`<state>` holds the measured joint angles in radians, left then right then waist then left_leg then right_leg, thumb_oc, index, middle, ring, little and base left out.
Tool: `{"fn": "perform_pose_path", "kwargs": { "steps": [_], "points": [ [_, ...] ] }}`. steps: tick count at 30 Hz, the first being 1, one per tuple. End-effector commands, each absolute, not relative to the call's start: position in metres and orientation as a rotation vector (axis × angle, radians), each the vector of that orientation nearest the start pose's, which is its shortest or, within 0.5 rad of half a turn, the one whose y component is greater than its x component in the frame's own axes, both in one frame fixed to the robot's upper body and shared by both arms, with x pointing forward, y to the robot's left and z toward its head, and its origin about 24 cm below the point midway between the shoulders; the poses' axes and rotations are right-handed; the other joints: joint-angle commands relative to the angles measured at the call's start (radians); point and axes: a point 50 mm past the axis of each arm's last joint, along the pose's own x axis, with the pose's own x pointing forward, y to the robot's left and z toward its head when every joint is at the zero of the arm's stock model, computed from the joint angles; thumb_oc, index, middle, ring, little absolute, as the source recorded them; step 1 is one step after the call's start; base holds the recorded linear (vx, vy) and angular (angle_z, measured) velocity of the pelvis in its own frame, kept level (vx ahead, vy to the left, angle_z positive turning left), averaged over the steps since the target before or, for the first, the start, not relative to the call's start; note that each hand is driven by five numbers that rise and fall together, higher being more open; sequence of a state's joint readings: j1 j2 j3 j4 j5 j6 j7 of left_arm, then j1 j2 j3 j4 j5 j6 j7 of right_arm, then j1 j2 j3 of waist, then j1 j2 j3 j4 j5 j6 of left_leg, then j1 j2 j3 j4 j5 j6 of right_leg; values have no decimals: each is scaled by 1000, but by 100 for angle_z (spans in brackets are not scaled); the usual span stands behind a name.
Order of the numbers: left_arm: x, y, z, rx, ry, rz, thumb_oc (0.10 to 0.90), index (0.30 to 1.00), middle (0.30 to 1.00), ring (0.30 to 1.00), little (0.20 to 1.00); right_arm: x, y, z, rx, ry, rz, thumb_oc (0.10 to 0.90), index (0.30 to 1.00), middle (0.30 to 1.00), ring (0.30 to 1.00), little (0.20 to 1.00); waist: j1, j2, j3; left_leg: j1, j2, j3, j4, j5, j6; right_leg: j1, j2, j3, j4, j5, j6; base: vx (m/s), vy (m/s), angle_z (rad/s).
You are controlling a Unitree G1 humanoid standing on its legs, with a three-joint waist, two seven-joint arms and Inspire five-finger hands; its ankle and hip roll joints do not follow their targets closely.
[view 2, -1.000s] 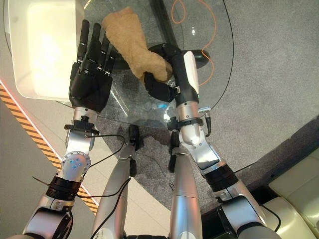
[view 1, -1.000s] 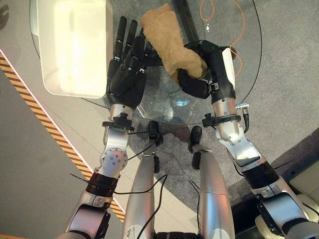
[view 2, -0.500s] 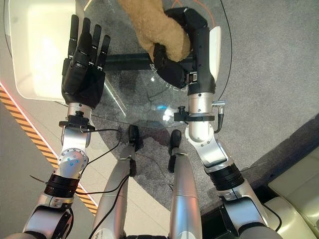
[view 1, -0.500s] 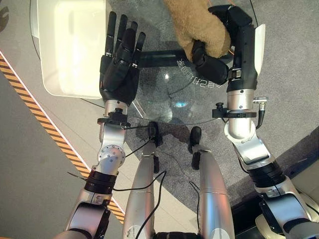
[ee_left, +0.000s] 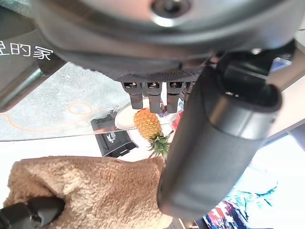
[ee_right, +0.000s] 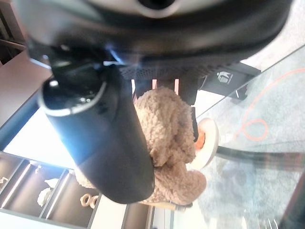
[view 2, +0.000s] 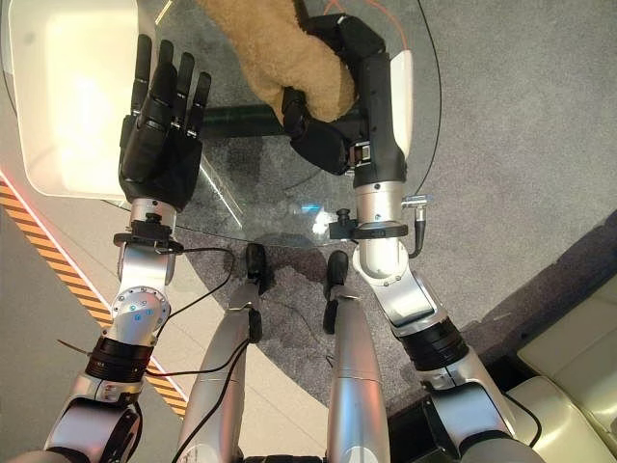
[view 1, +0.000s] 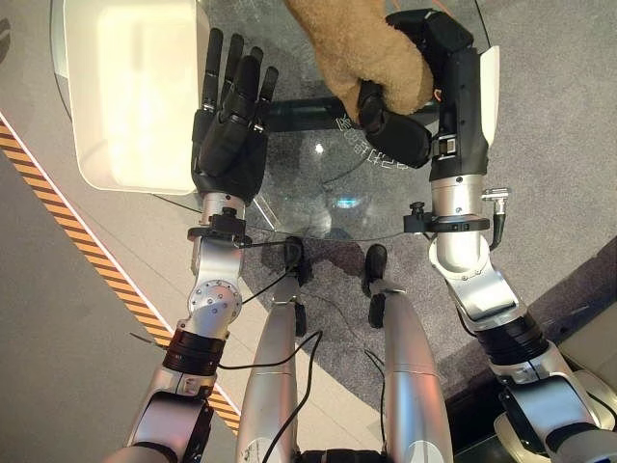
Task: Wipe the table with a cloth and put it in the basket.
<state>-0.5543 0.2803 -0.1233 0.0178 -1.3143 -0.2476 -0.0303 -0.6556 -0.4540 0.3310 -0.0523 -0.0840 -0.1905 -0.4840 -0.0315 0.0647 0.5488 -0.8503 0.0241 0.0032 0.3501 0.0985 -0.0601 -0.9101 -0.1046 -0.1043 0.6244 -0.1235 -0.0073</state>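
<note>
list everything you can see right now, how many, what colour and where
Cloth: one, tan and fluffy, over the far side of the table, gripped by the right hand.
Basket: one, white, on the table's left part.
Table: one, round clear glass, before the robot.
Cable: one, orange, within the table's outline, at its far side.
Striped tape: one strip, orange and black, on the floor at left.
Left hand: dark, fingers straight, beside the basket.
Right hand: dark, curled round the cloth.
</note>
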Motion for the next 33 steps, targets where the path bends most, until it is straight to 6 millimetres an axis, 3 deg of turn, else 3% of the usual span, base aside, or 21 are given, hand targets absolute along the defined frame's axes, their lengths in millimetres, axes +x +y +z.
{"fn": "perform_pose_path", "kwargs": {
  "steps": [1, 19, 33],
  "points": [
    [301, 137, 263, -959, -803, -609, 800, 900, 900, 900, 900, 247, -92, 311, -187, -1384, 78, 100, 300, 300, 300, 200, 11, -8, -29, 42, -46, 64, 52, -117, 49, 56, 51, -21, -106, 34, 34, 0, 0, 0],
    [290, 113, 273, -863, -838, -880, 800, 900, 900, 900, 900, 261, -78, 297, -249, -1250, 179, 100, 300, 300, 300, 200, 10, -8, -29, 42, -49, 64, 44, -115, 47, 55, 51, -19, -114, 35, 33, 0, 0, 0],
    [285, 118, 282, -897, -931, -908, 800, 900, 900, 900, 900, 269, -76, 291, -291, -1201, 190, 100, 300, 300, 300, 200, 13, -10, -29, 45, -52, 59, 41, -116, 48, 55, 52, -20, -111, 35, 32, 0, 0, 0]
  ]
}}
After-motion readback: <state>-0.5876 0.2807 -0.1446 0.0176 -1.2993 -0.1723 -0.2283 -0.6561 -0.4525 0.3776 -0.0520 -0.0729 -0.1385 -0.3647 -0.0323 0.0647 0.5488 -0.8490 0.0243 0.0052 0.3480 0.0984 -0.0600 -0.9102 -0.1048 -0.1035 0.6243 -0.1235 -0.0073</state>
